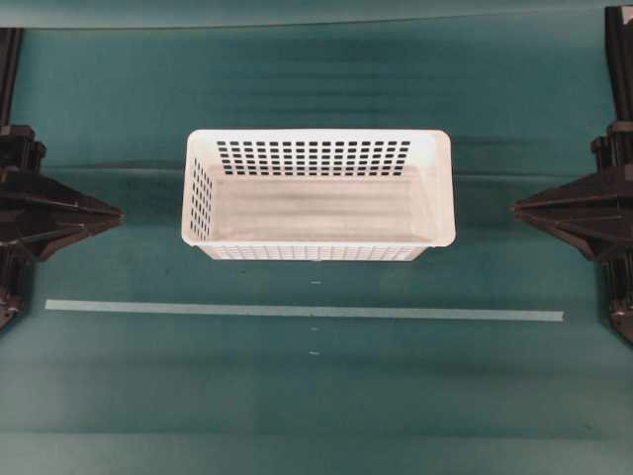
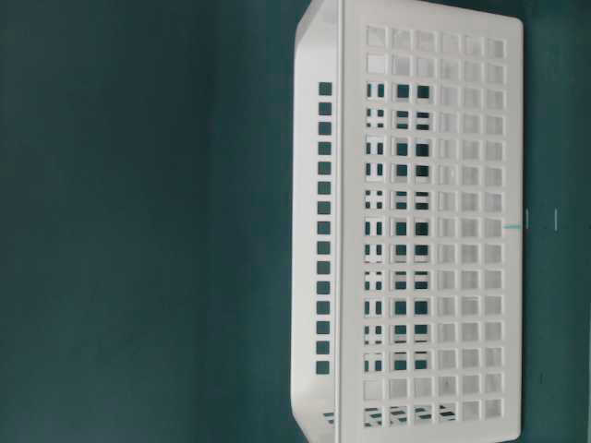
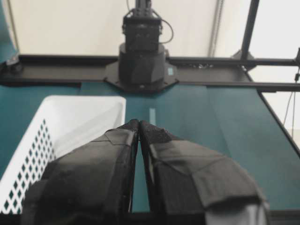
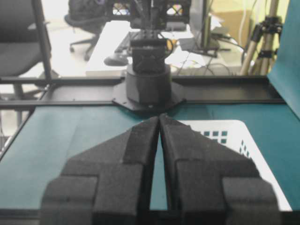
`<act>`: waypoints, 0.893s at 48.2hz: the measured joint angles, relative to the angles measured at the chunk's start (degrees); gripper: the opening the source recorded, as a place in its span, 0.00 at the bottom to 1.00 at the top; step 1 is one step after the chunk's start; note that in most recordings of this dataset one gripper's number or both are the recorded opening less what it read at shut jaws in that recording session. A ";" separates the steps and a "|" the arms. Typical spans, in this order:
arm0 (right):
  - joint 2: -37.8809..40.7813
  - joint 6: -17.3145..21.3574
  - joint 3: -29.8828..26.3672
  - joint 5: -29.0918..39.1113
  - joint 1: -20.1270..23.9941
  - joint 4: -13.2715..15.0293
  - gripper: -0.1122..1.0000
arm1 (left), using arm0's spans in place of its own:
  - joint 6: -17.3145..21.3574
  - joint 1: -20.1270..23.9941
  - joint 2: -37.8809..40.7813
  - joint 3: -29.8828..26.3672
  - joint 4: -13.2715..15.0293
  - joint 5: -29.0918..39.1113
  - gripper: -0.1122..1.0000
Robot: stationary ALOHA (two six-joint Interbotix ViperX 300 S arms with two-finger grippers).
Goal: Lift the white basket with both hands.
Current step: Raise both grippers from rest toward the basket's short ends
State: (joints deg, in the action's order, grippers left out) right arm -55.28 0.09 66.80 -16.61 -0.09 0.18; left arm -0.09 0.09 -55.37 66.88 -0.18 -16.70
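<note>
The white basket (image 1: pixel 318 195) stands empty on the green table, its slotted walls and rolled rim plain in the overhead view; the table-level view shows its long wall (image 2: pixel 434 231). My left gripper (image 1: pixel 117 211) rests at the left edge, well apart from the basket, tips touching and nothing between them (image 3: pixel 139 123). The basket's corner (image 3: pixel 70 122) lies right of those tips. My right gripper (image 1: pixel 516 208) waits at the right edge, also shut and empty (image 4: pixel 159 116), with the basket (image 4: pixel 229 136) to its left.
A pale tape line (image 1: pixel 297 311) runs across the table in front of the basket. Each wrist view faces the opposite arm's base (image 3: pixel 140 61) (image 4: pixel 149 79). Beyond the table stand a desk and chairs (image 4: pixel 89 18).
</note>
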 measured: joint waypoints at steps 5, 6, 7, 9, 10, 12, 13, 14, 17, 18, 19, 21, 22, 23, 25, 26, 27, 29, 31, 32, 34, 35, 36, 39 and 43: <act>0.09 0.53 0.00 0.26 -0.35 -0.35 0.26 | -2.81 0.97 0.79 -0.18 -0.44 3.16 0.13; 0.09 0.70 0.00 0.44 -0.44 -0.53 0.22 | -3.08 1.32 0.97 -0.26 -0.44 3.78 0.11; 0.09 0.97 0.00 0.70 -0.44 -0.70 0.20 | -3.52 1.67 1.14 -0.44 -0.53 4.31 0.09; 0.09 1.67 0.00 1.23 -0.70 -1.14 0.16 | -4.31 1.85 1.23 -0.79 -0.62 5.10 0.08; 0.09 2.11 0.00 1.49 -0.79 -1.49 0.15 | -4.66 1.85 1.23 -1.05 -0.62 5.45 0.07; 0.09 2.99 -0.09 2.20 -1.05 -2.02 0.13 | -5.36 1.76 1.23 -1.49 -0.70 5.98 0.07; 0.09 3.69 -0.18 2.72 -1.14 -2.46 0.12 | -5.71 1.76 1.23 -1.67 -0.70 6.15 0.06; 0.09 4.22 -0.26 3.16 -1.32 -2.90 0.11 | -6.15 1.76 1.23 -1.85 -0.70 6.33 0.06; 0.18 7.38 -1.14 5.98 -2.29 -4.92 0.11 | -7.38 1.76 1.32 -2.37 -0.70 6.77 0.06; 0.26 8.53 -1.67 7.47 -2.90 -5.80 0.11 | -7.82 1.85 1.49 -2.64 -0.70 6.94 0.06; 0.35 9.58 -2.02 8.61 -3.43 -6.42 0.11 | -8.79 1.76 1.67 -2.90 -0.70 7.29 0.06; 0.62 11.87 -3.08 11.69 -4.75 -7.73 0.11 | -10.55 1.76 2.02 -3.43 -0.70 7.82 0.06; 0.88 13.45 -3.69 13.36 -5.54 -8.35 0.11 | -11.43 1.85 2.29 -3.69 -0.70 8.17 0.06; 1.14 14.77 -4.48 15.03 -6.42 -9.05 0.11 | -12.48 1.93 2.46 -4.04 -0.70 8.53 0.06; 1.76 17.93 -5.98 18.81 -8.26 -10.28 0.11 | -14.50 2.20 3.08 -4.75 -0.70 9.23 0.06; 2.20 19.34 -6.68 20.65 -9.23 -10.90 0.11 | -16.08 2.37 3.34 -5.19 -0.70 9.76 0.06; 2.55 20.57 -7.38 22.41 -10.11 -11.25 0.11 | -17.58 2.55 3.69 -5.54 -0.70 10.28 0.06; 3.43 24.08 -9.05 26.81 -12.22 -11.87 0.11 | -20.65 3.08 4.57 -6.50 -0.70 11.43 0.06; 4.57 27.42 -10.81 31.29 -14.15 -12.04 0.11 | -23.99 3.69 5.36 -7.47 -0.70 12.83 0.06; 5.19 28.74 -11.69 33.40 -15.12 -12.13 0.11 | -26.02 4.04 5.71 -8.00 -0.70 13.71 0.06; 6.50 31.38 -13.18 37.44 -16.96 -12.22 0.11 | -30.15 4.83 6.59 -9.14 -0.70 15.73 0.06; 7.38 32.96 -14.06 40.17 -17.93 -12.22 0.11 | -32.43 5.45 7.12 -9.84 -0.70 16.96 0.06; 8.09 34.10 -14.68 42.01 -18.54 -12.22 0.11 | -33.84 5.89 7.56 -10.37 -0.70 17.93 0.06; 10.37 36.74 -16.44 46.76 -19.60 -12.30 0.11 | -39.55 7.21 8.79 -12.13 -0.70 21.71 0.06; 13.54 39.73 -18.63 52.03 -20.30 -12.30 0.11 | -45.35 8.44 10.63 -14.68 -0.70 26.46 0.06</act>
State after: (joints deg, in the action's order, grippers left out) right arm -41.75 39.81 48.16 35.42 -20.39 -12.13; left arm -45.44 8.53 -44.74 52.21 -0.88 9.76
